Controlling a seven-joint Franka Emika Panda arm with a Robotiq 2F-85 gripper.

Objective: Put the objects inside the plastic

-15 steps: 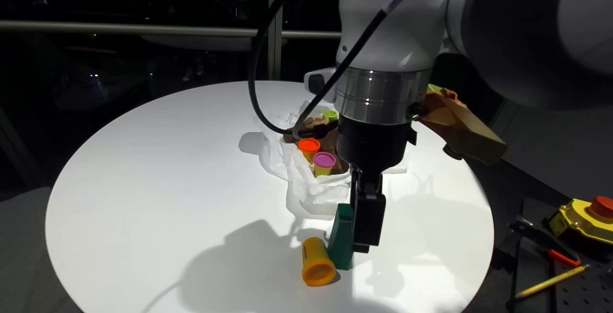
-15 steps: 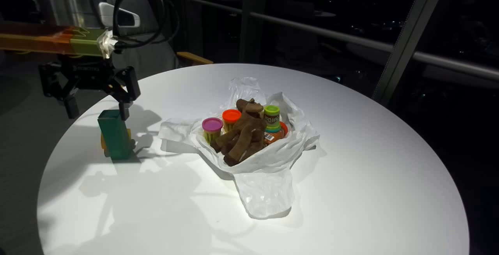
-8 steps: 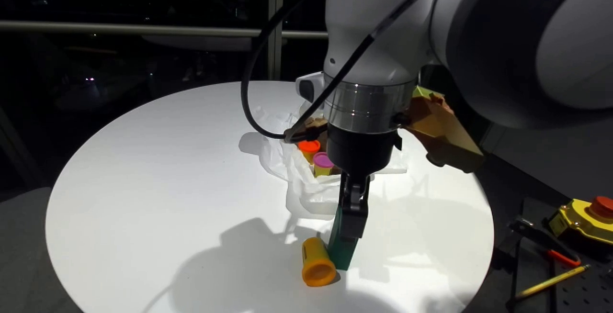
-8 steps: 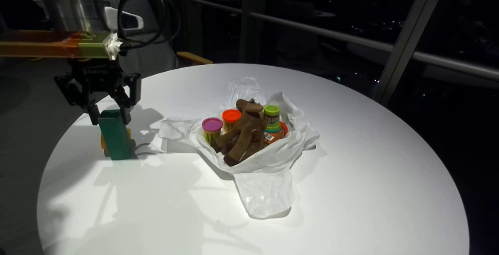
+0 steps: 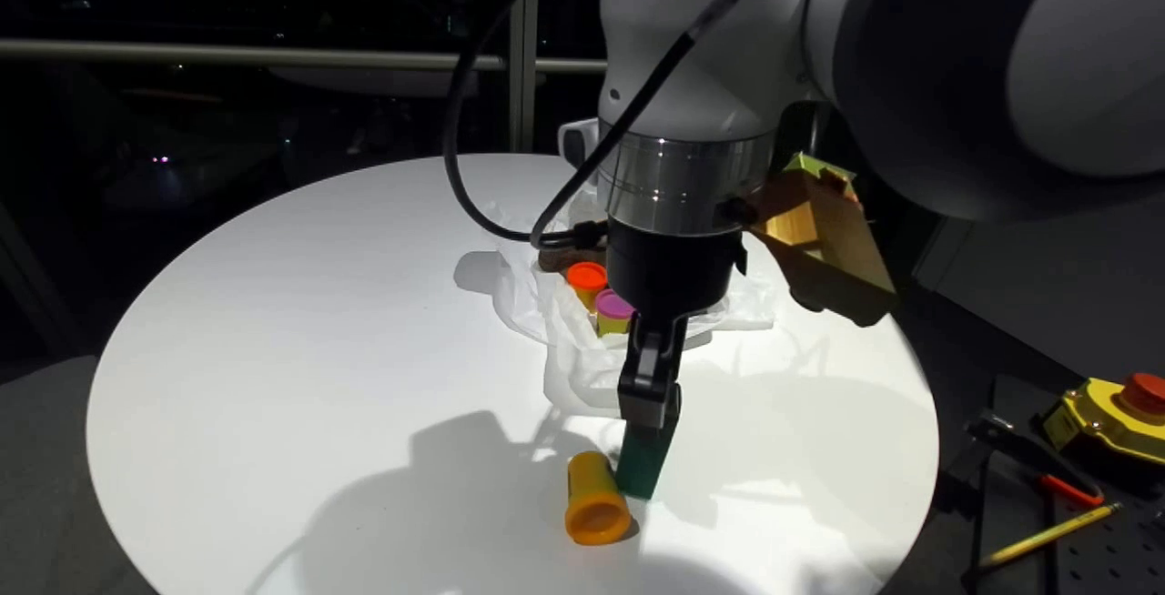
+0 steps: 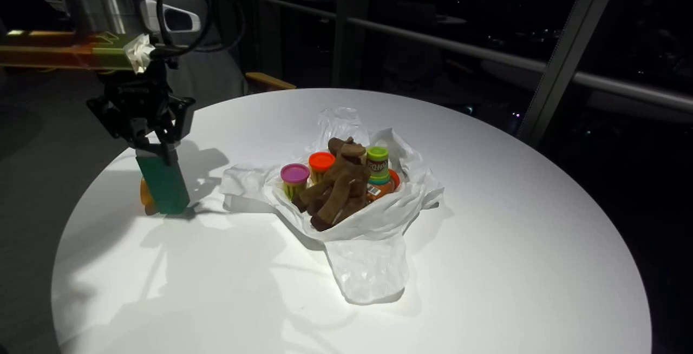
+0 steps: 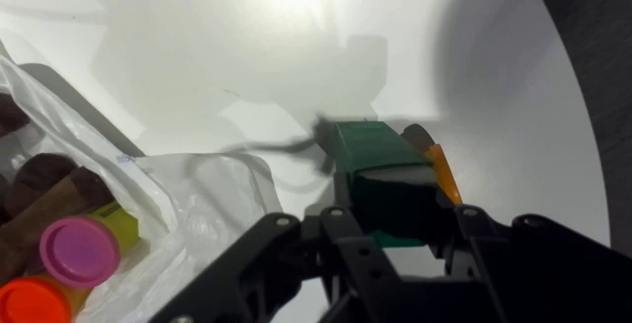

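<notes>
Between the jaws of your gripper [image 6: 157,153] is the green block [image 6: 164,185], clamped near its upper end, its long axis running downward from the grip with a lean in both exterior views; whether its foot touches the desk [image 6: 487,267] is unclear. The move turns on the bag [image 6: 373,227]: it lies well to one side of your gripper, the left in the wrist view. On the opposite side, the yellow-orange tub [image 5: 593,497] appears to lie on its side just beside the block; whether they touch, you cannot tell. Your next move likely calls for a lift, then a carry away from that tub.

The block is smooth, flat-faced and looks rigid. The bag is thin, wrinkled, translucent white film with splayed flaps, so a block carried low could snag it. Inside it, you have the soft-looking brown plush [image 6: 346,172] among round, flat-lidded tubs: the magenta-lidded tub [image 6: 295,174], the red-orange-lidded tub [image 6: 321,162] and the lime-lidded tub [image 6: 378,164].
</notes>
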